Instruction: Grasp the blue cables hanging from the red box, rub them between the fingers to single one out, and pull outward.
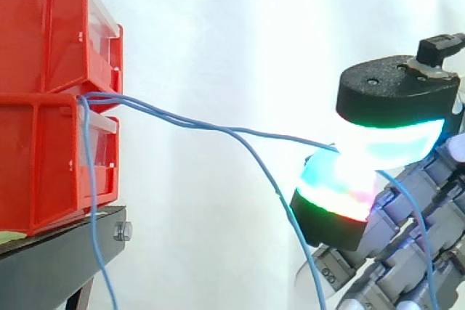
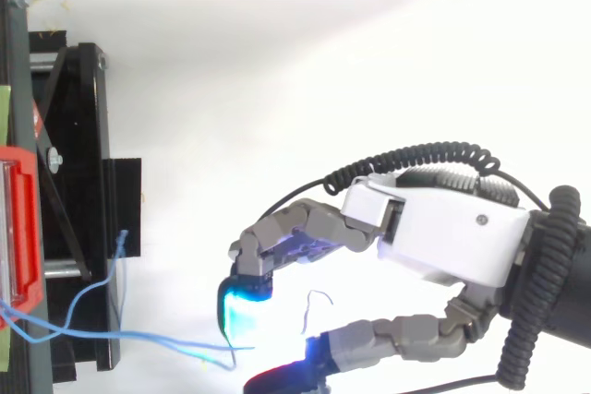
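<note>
Thin blue cables [image 1: 218,128] come out of the gap between two stacked red bins [image 1: 43,34] at the left. They run rightward, twisted together, to my hand [image 1: 407,201]. One strand reaches the glowing fingertips [image 1: 392,139] and is pinched between the thumb pad and a finger pad. A second strand [image 1: 290,215] splits off and droops down below the hand. A third [image 1: 91,201] hangs straight down by the bins. From above, the cables [image 2: 138,334] stretch from the red bin [image 2: 23,228] to the cyan pad [image 2: 242,306] of the hand [image 2: 443,228].
The bins rest on a black stand [image 1: 58,252], whose frame [image 2: 74,136] runs along the left edge in the top view. A white curtain lies behind. Open space separates the bins from the hand.
</note>
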Robot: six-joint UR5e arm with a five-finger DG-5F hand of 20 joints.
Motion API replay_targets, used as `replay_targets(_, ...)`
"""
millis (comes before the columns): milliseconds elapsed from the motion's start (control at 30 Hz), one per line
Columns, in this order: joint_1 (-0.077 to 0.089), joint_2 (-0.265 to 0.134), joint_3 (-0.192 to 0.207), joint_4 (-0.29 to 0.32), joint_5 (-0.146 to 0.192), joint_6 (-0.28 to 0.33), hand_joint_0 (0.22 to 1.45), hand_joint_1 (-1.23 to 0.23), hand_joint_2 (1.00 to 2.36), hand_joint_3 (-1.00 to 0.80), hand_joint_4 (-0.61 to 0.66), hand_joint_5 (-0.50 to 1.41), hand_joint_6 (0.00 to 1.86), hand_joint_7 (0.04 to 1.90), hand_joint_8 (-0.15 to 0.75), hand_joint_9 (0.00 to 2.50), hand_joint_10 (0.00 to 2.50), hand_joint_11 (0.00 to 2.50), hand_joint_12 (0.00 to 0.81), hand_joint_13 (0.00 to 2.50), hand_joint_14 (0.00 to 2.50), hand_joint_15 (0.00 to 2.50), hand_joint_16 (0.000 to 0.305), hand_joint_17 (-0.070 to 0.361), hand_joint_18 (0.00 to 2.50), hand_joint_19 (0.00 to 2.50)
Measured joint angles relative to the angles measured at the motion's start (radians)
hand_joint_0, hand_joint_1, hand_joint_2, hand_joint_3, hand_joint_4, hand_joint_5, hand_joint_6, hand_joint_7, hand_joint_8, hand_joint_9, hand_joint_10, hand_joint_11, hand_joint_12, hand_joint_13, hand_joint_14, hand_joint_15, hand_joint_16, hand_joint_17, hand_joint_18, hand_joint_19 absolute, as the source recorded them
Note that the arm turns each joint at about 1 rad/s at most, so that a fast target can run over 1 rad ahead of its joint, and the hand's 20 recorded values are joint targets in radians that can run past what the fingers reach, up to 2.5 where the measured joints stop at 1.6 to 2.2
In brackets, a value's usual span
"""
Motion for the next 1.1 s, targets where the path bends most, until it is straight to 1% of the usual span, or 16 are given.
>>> replay_targets(233,-0.005,0.008,-0.001,-0.115,0.002,0.119,0.60,-0.79,1.01,-0.16,-0.07,-0.10,0.90,1.09,0.277,0.56,0.00,0.04,0.411,0.60,0.01,0.21,0.055,0.124,0.64,0.27)
replay_targets(367,-0.008,0.013,-0.001,-0.203,0.020,0.207,0.60,-0.79,1.01,-0.17,-0.07,-0.10,0.90,1.09,0.277,0.58,0.00,0.06,0.408,0.61,0.01,0.23,0.054,0.122,0.64,0.28)
replay_targets(467,-0.008,0.018,-0.001,-0.274,0.061,0.272,0.60,-0.79,1.01,-0.16,-0.07,-0.10,0.90,1.09,0.274,0.59,0.00,0.08,0.406,0.62,0.01,0.24,0.054,0.121,0.65,0.29)
replay_targets(500,-0.008,0.019,-0.001,-0.303,0.081,0.295,0.60,-0.79,1.01,-0.16,-0.07,-0.10,0.90,1.09,0.274,0.60,0.00,0.08,0.406,0.63,0.01,0.25,0.054,0.121,0.65,0.29)
replay_targets(533,-0.008,0.019,-0.001,-0.316,0.091,0.306,0.60,-0.79,1.01,-0.16,-0.07,-0.10,0.90,1.09,0.277,0.61,0.00,0.09,0.407,0.63,0.01,0.25,0.054,0.121,0.65,0.29)
replay_targets(567,-0.007,0.020,-0.002,-0.336,0.111,0.325,0.60,-0.79,1.01,-0.16,-0.07,-0.10,0.90,1.09,0.275,0.61,0.00,0.09,0.404,0.63,0.01,0.25,0.053,0.120,0.65,0.30)
replay_targets(633,-0.005,0.020,-0.012,-0.354,0.141,0.346,0.61,-0.79,1.01,-0.16,-0.07,-0.10,0.90,1.09,0.275,0.62,0.00,0.10,0.401,0.64,0.01,0.26,0.053,0.120,0.66,0.30)
replay_targets(700,-0.002,0.020,-0.032,-0.348,0.161,0.355,0.61,-0.79,1.01,-0.16,-0.07,-0.10,0.90,1.09,0.276,0.63,0.00,0.11,0.400,0.64,0.01,0.27,0.053,0.119,0.66,0.31)
replay_targets(733,0.001,0.020,-0.048,-0.333,0.171,0.357,0.61,-0.79,1.01,-0.16,-0.07,-0.10,0.90,1.10,0.275,0.63,0.00,0.11,0.400,0.65,0.01,0.27,0.053,0.119,0.66,0.31)
replay_targets(800,0.004,0.019,-0.076,-0.299,0.180,0.358,0.61,-0.80,1.01,-0.16,-0.07,-0.10,0.90,1.09,0.276,0.63,0.00,0.11,0.400,0.65,0.01,0.27,0.053,0.119,0.66,0.31)
replay_targets(933,0.007,0.020,-0.135,-0.198,0.187,0.353,0.61,-0.80,1.01,-0.16,-0.07,-0.10,0.90,1.09,0.272,0.64,0.00,0.13,0.392,0.66,0.01,0.29,0.053,0.119,0.66,0.33)
replay_targets(1033,0.008,0.020,-0.155,-0.119,0.188,0.346,0.61,-0.80,1.01,-0.16,-0.07,-0.10,0.90,1.09,0.272,0.64,0.00,0.13,0.390,0.66,0.01,0.30,0.053,0.118,0.67,0.33)
replay_targets(1100,0.008,0.020,-0.160,-0.070,0.188,0.338,0.61,-0.80,1.01,-0.16,-0.07,-0.10,0.90,1.09,0.273,0.64,0.00,0.13,0.390,0.66,0.01,0.30,0.052,0.118,0.67,0.33)
